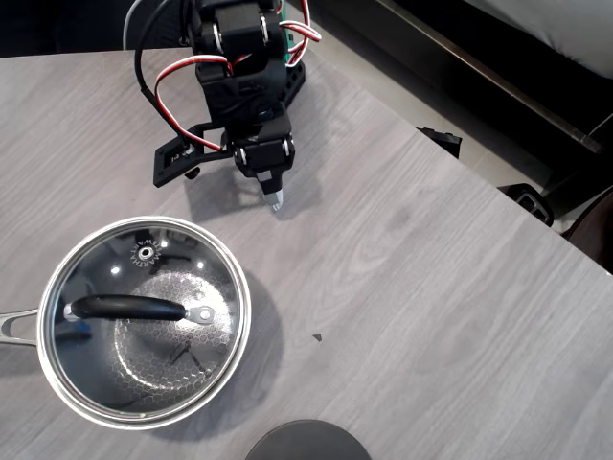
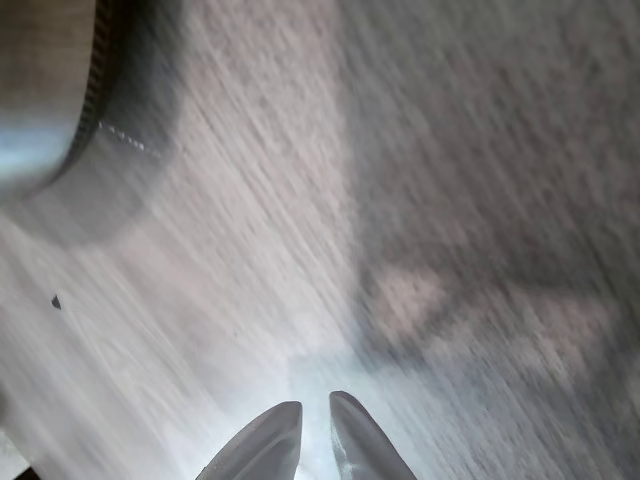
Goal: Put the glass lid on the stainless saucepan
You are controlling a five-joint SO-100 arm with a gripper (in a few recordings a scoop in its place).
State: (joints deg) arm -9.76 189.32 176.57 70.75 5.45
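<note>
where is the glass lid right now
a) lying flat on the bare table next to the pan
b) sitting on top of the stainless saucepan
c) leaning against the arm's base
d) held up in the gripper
b: in the overhead view the glass lid sits level on the stainless saucepan, rim to rim, with the honeycomb interior visible through the glass, while the gripper is apart from it over bare table.
</note>
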